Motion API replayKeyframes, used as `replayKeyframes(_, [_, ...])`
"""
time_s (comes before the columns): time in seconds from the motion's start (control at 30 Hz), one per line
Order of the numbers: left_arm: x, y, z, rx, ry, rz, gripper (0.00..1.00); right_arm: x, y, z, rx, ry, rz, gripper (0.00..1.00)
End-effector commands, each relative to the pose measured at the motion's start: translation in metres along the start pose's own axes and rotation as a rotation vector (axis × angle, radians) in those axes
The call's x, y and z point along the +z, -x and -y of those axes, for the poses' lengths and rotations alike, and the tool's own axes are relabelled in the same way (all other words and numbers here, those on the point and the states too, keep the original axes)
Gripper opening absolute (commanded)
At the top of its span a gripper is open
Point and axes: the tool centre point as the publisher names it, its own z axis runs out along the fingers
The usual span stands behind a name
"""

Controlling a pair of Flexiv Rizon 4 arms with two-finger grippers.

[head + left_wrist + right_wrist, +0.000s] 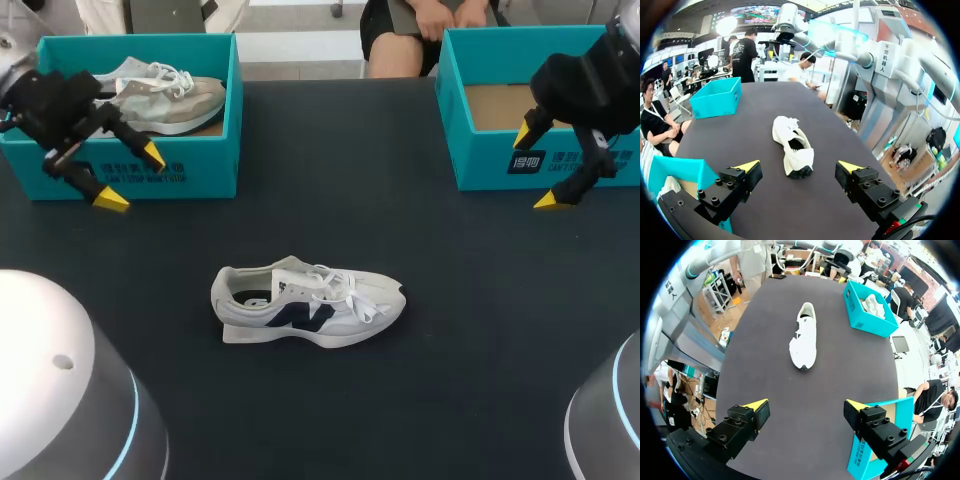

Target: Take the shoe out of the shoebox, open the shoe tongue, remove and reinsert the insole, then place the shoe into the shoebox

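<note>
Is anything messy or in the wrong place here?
Only the white shoe: it stands alone mid-table, outside both boxes, laces loose. The right box shows a bare floor; the left box holds a second shoe. Nothing is spilled or broken.

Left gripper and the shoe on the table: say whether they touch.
Apart. Head view: left gripper hangs by the left shoebox, bare table between it and the shoe.

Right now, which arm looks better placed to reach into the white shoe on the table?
Probably the left. The shoe lies slightly left of the middle, with its heel opening toward the left gripper. The right gripper hangs farther off. Both are open.
</note>
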Motion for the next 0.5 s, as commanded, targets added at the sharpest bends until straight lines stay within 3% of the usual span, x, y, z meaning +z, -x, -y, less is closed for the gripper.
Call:
replayKeyframes(0.03, [-0.002, -0.022, -0.022, -0.024, -0.207, 0.135, 1.0, 0.001, 0.002, -0.001, 0.001, -0.003, -0.004, 1.0])
replayKeyframes(0.23, [0.004, -0.047, -0.039, 0.03, -0.235, 0.214, 1.0, 0.001, 0.002, -0.001, 0.001, -0.003, -0.004, 1.0])
replayKeyframes(0.37, [0.015, -0.059, -0.051, 0.037, -0.275, 0.185, 1.0, 0.001, 0.002, -0.001, 0.001, -0.003, -0.004, 1.0])
replayKeyframes(0.4, [0.019, -0.06, -0.055, 0.014, -0.245, 0.221, 1.0, 0.001, 0.002, -0.001, 0.001, -0.003, -0.004, 1.0])
replayKeyframes(0.5, [0.028, -0.064, -0.066, -0.003, -0.25, 0.211, 1.0, 0.001, 0.002, -0.001, 0.001, -0.003, -0.004, 1.0])
